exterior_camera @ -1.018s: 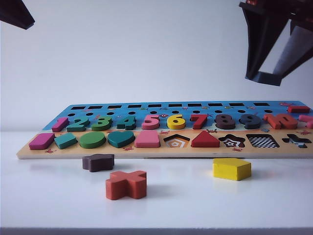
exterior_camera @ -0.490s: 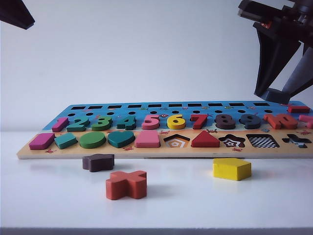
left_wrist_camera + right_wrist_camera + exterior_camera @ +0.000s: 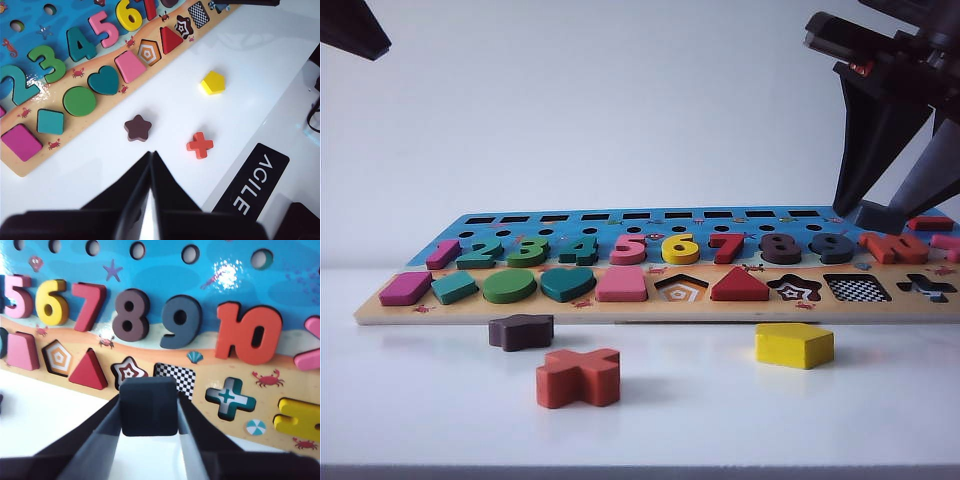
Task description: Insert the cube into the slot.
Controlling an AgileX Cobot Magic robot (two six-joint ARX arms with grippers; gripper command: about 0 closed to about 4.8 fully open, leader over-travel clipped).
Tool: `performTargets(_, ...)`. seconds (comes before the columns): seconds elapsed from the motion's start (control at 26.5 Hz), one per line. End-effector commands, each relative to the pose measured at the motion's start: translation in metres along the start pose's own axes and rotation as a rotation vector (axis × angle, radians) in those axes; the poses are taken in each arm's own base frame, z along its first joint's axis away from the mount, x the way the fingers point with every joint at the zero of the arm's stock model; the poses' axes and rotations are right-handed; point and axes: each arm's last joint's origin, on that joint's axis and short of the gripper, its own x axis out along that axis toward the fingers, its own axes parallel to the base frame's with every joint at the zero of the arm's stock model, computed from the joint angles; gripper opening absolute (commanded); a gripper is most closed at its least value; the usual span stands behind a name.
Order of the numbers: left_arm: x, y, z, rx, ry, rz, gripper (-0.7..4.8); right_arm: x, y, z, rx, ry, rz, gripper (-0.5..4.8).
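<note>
The cube (image 3: 149,406), dark navy and flat, sits clamped between the fingers of my right gripper (image 3: 149,412). In the exterior view the cube (image 3: 882,216) hangs with the right gripper (image 3: 885,212) over the right back part of the puzzle board (image 3: 650,312), clear of it. The slot (image 3: 857,288) is the checkered square recess in the front row. In the right wrist view the slot (image 3: 181,377) shows just beyond the cube, partly covered by it. My left gripper (image 3: 151,156) is shut and empty, high above the table near the brown star; the slot (image 3: 199,14) is far from it.
Three loose pieces lie on the white table before the board: a yellow pentagon (image 3: 794,345), a brown star (image 3: 521,331) and a red cross (image 3: 578,377). Beside the slot are the star recess (image 3: 794,289) and the cross recess (image 3: 926,288). Raised numbers fill the board's middle row.
My right gripper has sunk toward the board with the cube and shifted a little to the right. The left gripper and the loose pieces have not moved.
</note>
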Motion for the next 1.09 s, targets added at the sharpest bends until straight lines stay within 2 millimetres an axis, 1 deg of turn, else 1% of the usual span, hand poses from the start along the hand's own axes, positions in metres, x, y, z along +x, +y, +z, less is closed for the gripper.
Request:
performTargets(0.04, 0.000, 0.000, 0.002, 0.006, -0.015, -0.005, 0.10, 0.007, -0.001, -0.003, -0.004, 0.011, -0.005, 0.30)
performTargets(0.08, 0.000, 0.000, 0.002, 0.006, -0.015, -0.005, 0.10, 0.011, -0.002, -0.005, -0.004, 0.017, -0.008, 0.30)
performTargets(0.19, 0.000, 0.000, 0.002, 0.006, -0.015, -0.005, 0.10, 0.013, -0.003, -0.006, -0.004, 0.009, -0.005, 0.30)
performTargets(0.45, 0.000, 0.000, 0.002, 0.007, -0.015, -0.005, 0.10, 0.016, -0.001, -0.003, -0.003, -0.017, 0.006, 0.30)
performTargets(1.09, 0.000, 0.000, 0.002, 0.007, -0.015, -0.005, 0.10, 0.035, 0.000, -0.001, -0.003, 0.010, -0.009, 0.30)
